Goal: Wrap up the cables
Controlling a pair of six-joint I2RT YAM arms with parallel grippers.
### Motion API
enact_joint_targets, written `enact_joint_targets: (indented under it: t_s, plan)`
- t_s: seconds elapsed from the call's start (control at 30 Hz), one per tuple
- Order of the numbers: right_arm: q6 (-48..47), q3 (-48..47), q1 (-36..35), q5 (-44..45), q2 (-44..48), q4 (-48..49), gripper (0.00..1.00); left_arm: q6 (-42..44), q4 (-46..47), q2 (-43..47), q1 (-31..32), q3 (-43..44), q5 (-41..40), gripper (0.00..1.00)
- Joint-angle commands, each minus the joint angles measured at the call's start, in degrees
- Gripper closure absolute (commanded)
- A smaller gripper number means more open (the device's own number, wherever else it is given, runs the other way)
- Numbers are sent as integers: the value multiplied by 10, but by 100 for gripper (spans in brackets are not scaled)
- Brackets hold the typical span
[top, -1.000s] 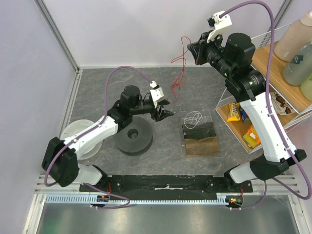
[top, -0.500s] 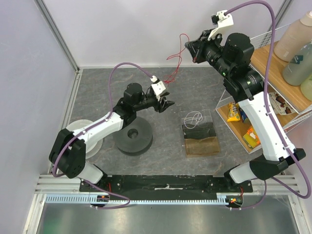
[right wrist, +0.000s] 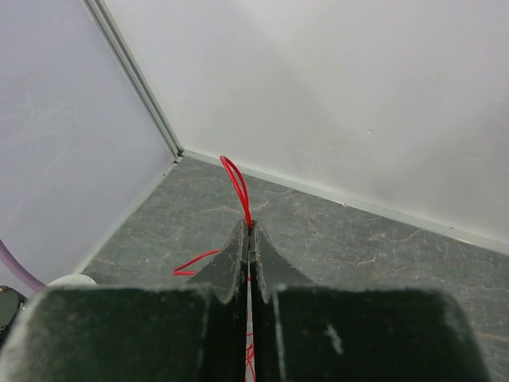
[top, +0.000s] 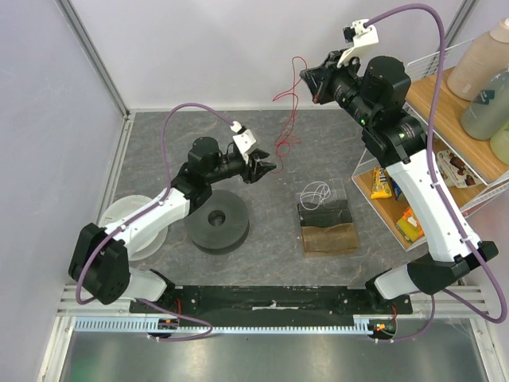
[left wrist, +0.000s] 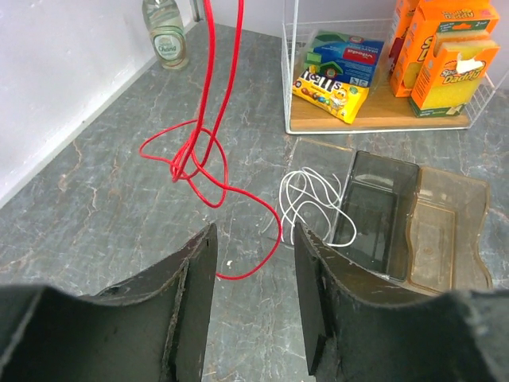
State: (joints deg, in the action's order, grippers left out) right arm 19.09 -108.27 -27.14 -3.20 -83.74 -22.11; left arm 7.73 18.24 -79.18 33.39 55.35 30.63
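1. A grey marbled table boxed in by white walls is what's seen. A three-part tray sits around mid-table, so everything below is placed off that.
2. The red wire is held up high beyond the tray's far side. From there it's hung in loose curls toward the table on the tray's far-left side. Whether the tail actually touches the table can't be told.
3. The wire's top end is pinched by the right gripper. Its fingers are pressed tight together, and in the wrist view a red loop is seen poking out of the tip.
4. The left gripper is found left of the tray, just beside the wire's lower tangle. Its fingers are spread with a clear gap and nothing is gripped. The tangle and curled tail are seen past that gap, not in it.
5. A white wire is draped in loose loops over the tray's far-left corner, partly spilled onto the table.
6. A black spool is parked left of the tray, with a white disc further left, partly covered by the left arm.
7. A shelf stocked with snack packs is set to the tray's right.
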Motion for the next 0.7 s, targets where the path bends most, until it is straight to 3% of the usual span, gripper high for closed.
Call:
enact_joint_targets:
  t_s: [0.0, 0.23, 0.37, 0.57, 0.67]
  plan:
    - [8, 11, 2, 0, 23, 41, 100, -39, 2, -6, -4, 10, 33, 50]
    - [31, 13, 2, -9, 23, 51, 100, -71, 9, -54, -3, 27, 60, 48]
    - [45, 15, 2, -17, 22, 62, 100, -63, 20, -83, -3, 25, 28, 48]
    - [39, 24, 2, -8, 24, 63, 100, -71, 37, -98, -6, 46, 36, 68]
    - [40, 30, 2, -1, 27, 65, 100, -98, 42, -84, -6, 45, 37, 70]
